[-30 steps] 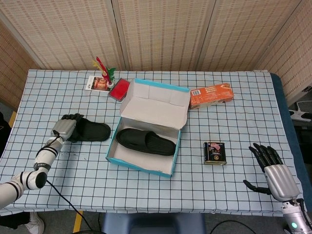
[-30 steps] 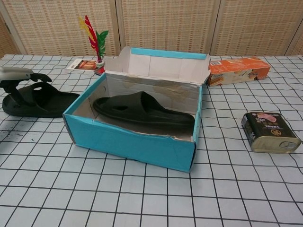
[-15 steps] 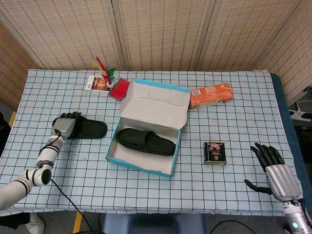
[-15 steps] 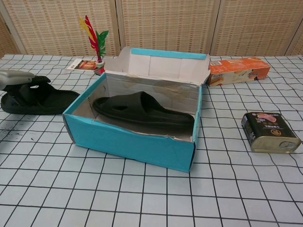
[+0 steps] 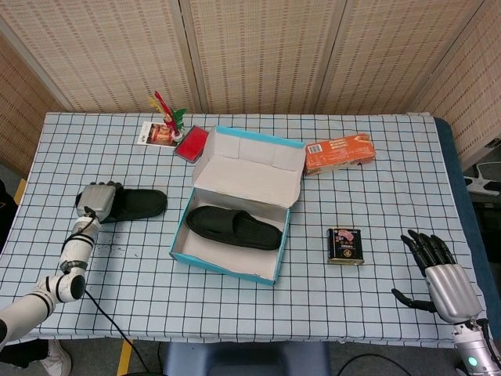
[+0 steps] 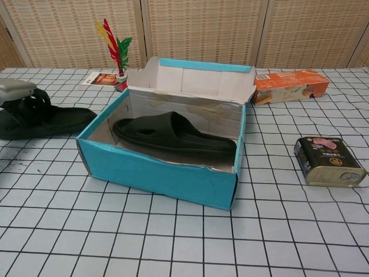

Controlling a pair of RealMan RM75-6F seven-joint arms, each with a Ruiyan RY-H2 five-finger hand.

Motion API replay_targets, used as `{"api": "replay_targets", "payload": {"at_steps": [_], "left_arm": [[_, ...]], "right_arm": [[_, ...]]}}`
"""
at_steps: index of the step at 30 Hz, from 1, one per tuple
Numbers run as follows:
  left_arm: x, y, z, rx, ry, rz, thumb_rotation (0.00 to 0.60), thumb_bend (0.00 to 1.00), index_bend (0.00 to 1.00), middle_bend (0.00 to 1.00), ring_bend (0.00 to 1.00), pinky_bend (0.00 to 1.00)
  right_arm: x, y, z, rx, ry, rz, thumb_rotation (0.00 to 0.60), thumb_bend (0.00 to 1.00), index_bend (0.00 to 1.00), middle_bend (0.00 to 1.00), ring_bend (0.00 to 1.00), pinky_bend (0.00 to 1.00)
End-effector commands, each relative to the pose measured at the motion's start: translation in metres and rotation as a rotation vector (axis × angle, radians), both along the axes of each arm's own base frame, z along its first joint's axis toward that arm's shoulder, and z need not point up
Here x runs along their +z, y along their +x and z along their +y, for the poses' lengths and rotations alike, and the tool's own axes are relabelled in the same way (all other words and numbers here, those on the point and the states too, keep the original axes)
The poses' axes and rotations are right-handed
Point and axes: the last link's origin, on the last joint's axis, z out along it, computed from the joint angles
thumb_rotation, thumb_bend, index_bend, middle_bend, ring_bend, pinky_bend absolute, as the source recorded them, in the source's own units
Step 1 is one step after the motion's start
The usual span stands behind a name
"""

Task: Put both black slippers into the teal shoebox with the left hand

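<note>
While one slipper [image 5: 235, 228] is seen lying inside the teal shoebox [image 5: 232, 262], the second slipper [image 5: 137, 204] is found on the table [image 5: 235, 313] to the left of the box, apart from it. The toe end of this second slipper is covered by the left hand [image 5: 97, 201], whose dark fingers are closed over the strap in the chest view; the slipper is gripped there, with its sole appearing to rest on the checked cloth. In the chest view the same hand [image 6: 20, 95] is shown at the far left edge, with the slipper [image 6: 57, 120] stretching from it toward the box [image 6: 155, 173].

The boxed slipper [image 6: 173, 137] is laid lengthwise along the box floor, and the white lid is stood up at the back. The right hand [image 5: 438, 274] is held near the table's front right corner, fingers spread and nothing in it.

Behind the box, a red case [image 5: 191, 144], a card [image 5: 157, 134] and a feathered ornament [image 5: 165, 110] are placed. An orange carton [image 5: 338, 152] is set to the right of the lid, and a tin [image 5: 344, 245] is seen right of the box.
</note>
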Motion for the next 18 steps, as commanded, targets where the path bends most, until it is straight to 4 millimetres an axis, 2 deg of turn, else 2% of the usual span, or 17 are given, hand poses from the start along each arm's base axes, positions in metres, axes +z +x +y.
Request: {"api": "replay_targets", "payload": {"at_steps": [1,7,10,13,18], "left_arm": [[0.004,0.001,0.000,-0.022,0.023,0.003,0.600,0.57,0.54,0.54,0.55,0.52],[0.017,0.009,0.000,-0.105,0.094,-0.015,0.600,0.57,0.56,0.54,0.55,0.53],[0.029,0.020,0.000,-0.162,0.131,-0.037,0.600,0.57,0.56,0.54,0.55,0.53],[0.045,0.037,0.001,-0.229,0.175,-0.072,0.600,0.57,0.56,0.55,0.55,0.53],[0.073,0.078,-0.007,-0.335,0.210,-0.184,0.600,0.57,0.57,0.55,0.56,0.53]], "right_arm": [[0.000,0.000,0.000,-0.002,-0.002,-0.001,0.449,0.13,0.00,0.00,0.00,0.00],[-0.001,0.000,0.000,-0.002,0.005,0.002,0.450,0.13,0.00,0.00,0.00,0.00],[-0.002,0.000,-0.001,-0.003,0.009,0.005,0.449,0.13,0.00,0.00,0.00,0.00],[-0.003,0.000,-0.002,-0.003,0.013,0.007,0.450,0.13,0.00,0.00,0.00,0.00],[-0.005,0.000,-0.002,-0.002,0.019,0.011,0.449,0.13,0.00,0.00,0.00,0.00]]}}
